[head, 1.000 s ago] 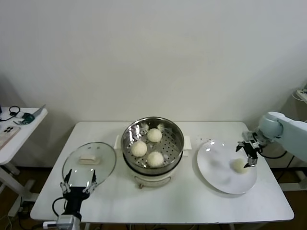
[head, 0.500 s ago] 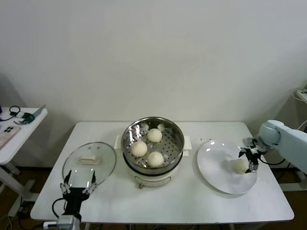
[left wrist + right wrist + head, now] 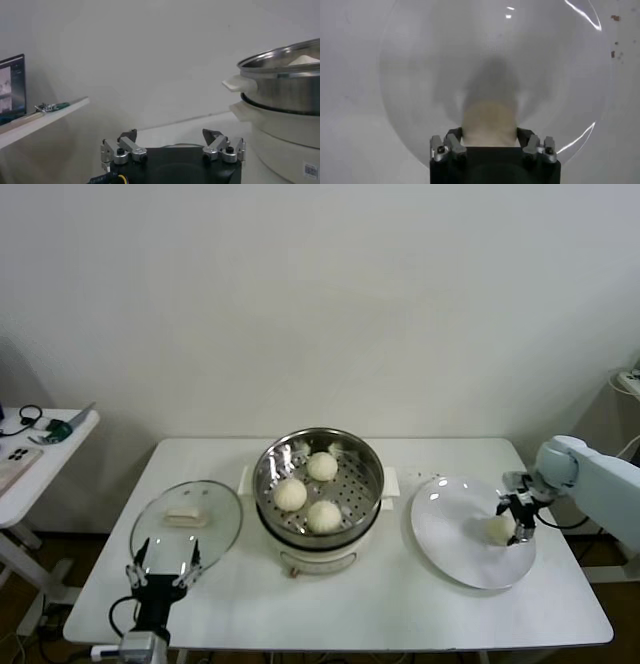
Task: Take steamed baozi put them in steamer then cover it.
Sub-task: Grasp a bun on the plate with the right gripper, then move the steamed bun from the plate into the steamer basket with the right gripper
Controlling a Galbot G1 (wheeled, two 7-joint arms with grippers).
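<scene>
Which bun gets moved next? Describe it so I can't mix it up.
Look to the flat white round plate right of the shiny steel steamer pot. The small cream-white bun is the only one on it, with the right claw closing around it; the other three sit inside the pot.

cover (image 3: 186, 517) left – steamer (image 3: 318, 484) centre; plate (image 3: 455, 539) right – baozi (image 3: 499, 529) on it

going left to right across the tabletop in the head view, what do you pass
left gripper open at the near left edge → glass lid lying flat → steamer with three baozi inside → white plate → last baozi on the plate, the right gripper closing on it
</scene>
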